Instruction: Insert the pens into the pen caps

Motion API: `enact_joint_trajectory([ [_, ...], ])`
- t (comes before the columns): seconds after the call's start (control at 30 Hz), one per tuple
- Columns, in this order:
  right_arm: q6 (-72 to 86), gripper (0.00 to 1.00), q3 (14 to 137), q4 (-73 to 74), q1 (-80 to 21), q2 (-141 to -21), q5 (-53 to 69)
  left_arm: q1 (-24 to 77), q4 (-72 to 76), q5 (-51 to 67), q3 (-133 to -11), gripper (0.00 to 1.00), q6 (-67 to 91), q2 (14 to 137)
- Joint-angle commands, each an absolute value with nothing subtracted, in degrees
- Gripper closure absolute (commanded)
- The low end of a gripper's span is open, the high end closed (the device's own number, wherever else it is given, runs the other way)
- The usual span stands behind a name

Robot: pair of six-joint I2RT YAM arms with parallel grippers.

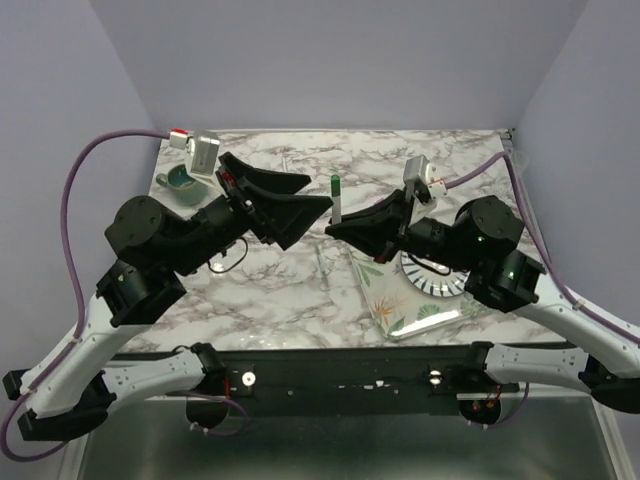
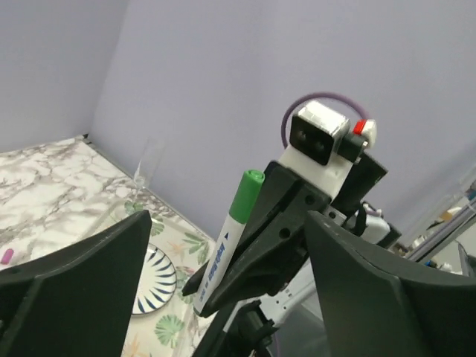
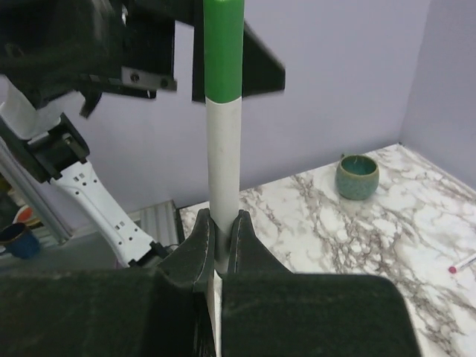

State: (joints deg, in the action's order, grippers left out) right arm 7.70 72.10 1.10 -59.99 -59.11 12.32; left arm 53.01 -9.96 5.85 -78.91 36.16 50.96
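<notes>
Over the marble table (image 1: 280,290), my left gripper (image 1: 318,192) is spread wide, holding nothing, just beside the pen (image 1: 338,208). My right gripper (image 1: 335,228) pinches that pen upright in mid-air by its lower barrel. Green cap (image 1: 336,184) is on top. Risk: the cap may be only half seated, or a left finger clips it on pulling away and tilts the pen.

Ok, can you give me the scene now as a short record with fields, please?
pen: upright, green cap on its top end
right gripper: shut on pen, low on its white body
left gripper: open, at the capped end, not gripping
mug: far left of table
tray: near right, holds plate, partly under the right arm
</notes>
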Motion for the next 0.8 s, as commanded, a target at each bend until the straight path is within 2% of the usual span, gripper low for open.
enact_joint_trajectory([
  [0.0, 13.26, 0.99, 62.34, -7.12, -59.94, -55.73, 11.96, 53.35, -20.73, -1.39, -84.90, 0.03, 28.41, 50.45],
  [0.2, 24.06, 0.99, 55.90, 1.73, -59.85, -58.70, -4.63, 53.35, -23.12, -8.08, -75.88, 0.01, 24.35, 45.54],
  [0.27, 28.97, 0.99, 55.46, 6.93, -59.94, -63.87, -11.58, 53.44, -23.03, -11.15, -71.91, 0.01, 23.12, 42.90],
  [0.43, 31.55, 0.98, 59.75, 15.36, -59.94, -77.32, -18.62, 53.35, -22.76, -20.55, -59.25, 0.01, 19.69, 36.84],
  [0.57, 29.80, 0.96, 65.81, 20.39, -59.33, -87.35, -19.34, 53.44, -21.89, -28.02, -52.40, 0.01, 16.01, 32.63],
  [0.77, 35.48, 0.93, 73.20, 23.29, -59.33, -101.06, -11.96, 53.35, -18.11, -36.03, -43.86, 0.01, 12.75, 24.28],
])
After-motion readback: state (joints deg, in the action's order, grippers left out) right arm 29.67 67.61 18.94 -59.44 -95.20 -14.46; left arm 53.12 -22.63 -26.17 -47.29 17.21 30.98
